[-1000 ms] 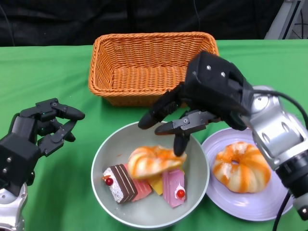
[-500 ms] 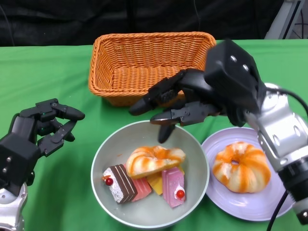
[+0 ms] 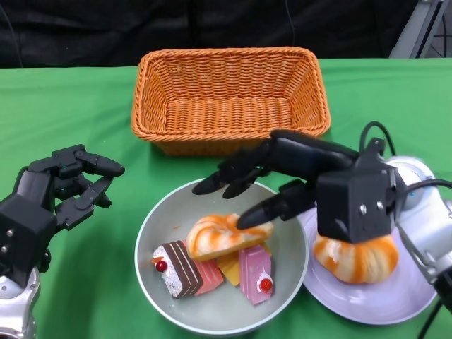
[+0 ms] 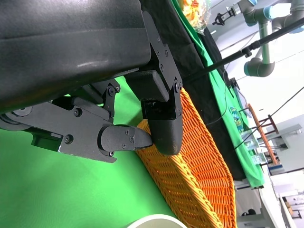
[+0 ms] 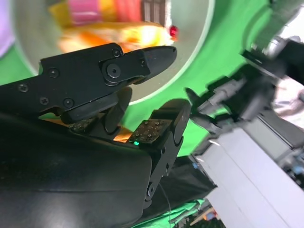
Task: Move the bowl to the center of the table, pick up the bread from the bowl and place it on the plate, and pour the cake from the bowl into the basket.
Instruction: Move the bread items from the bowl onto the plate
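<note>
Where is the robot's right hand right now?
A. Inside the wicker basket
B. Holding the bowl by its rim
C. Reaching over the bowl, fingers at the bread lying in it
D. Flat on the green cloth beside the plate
C: in the head view the right hand stretches over the bowl, its fingertips at the bread on top of the cake pieces.

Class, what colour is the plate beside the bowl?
The plate is pale lilac, clearest in the head view.
</note>
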### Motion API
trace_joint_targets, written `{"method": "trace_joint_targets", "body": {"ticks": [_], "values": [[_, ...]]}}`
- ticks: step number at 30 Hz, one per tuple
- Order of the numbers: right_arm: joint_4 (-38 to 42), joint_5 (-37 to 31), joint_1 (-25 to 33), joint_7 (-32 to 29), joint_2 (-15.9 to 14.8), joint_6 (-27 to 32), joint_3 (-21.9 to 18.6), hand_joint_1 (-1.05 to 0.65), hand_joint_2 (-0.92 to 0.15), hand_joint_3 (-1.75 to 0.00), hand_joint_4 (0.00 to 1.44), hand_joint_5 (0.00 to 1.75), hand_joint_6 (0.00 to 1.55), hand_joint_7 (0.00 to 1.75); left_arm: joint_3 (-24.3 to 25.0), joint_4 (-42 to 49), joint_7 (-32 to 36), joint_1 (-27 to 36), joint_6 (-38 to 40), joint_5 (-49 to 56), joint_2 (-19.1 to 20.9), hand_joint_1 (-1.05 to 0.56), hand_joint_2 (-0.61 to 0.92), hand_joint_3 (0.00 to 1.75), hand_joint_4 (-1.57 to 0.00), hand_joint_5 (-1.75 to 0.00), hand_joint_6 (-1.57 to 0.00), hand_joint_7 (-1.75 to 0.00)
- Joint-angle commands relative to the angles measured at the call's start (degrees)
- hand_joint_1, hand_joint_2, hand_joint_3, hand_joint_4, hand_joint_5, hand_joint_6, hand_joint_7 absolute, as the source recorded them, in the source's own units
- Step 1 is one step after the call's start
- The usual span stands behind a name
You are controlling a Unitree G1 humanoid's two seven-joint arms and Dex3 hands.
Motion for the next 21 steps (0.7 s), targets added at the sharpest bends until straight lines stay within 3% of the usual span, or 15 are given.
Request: {"method": "trace_joint_targets", "body": {"ticks": [1,12,16,21], "values": [[-5.75,-2.77,2.42,-1.26,-2.71,0.02,0.52,-0.76,-0.92,-0.06,0.61,0.03,0.58,0.0,0.3,0.41,0.16,-0.49,0.26,-0.11,0.48,-0.15,0.92,0.32,-0.86,-1.28,-0.92,-0.81],[-22.16,-4.9,8.84,1.51,-6.91,10.45,0.63,-0.89,-0.92,-0.11,0.39,0.0,0.39,0.0,-0.05,1.0,0.75,-0.6,0.17,0.75,1.0,-0.17,0.92,0.29,-0.85,-1.3,-0.91,-0.79],[-25.2,-6.28,9.88,1.72,-7.43,13.52,1.48,-0.89,-0.92,-0.12,0.36,0.0,0.36,0.0,-0.01,1.1,0.52,-0.6,0.33,0.66,0.99,-0.17,0.92,0.29,-0.83,-1.3,-0.91,-0.78],[-24.78,-11.57,11.54,-3.07,-6.14,13.52,3.98,-0.89,-0.92,-0.13,0.36,0.0,0.36,0.01,0.17,1.18,-0.05,-0.53,0.14,0.48,1.03,-0.19,0.92,0.28,-0.81,-1.35,-0.91,-0.78]]}}
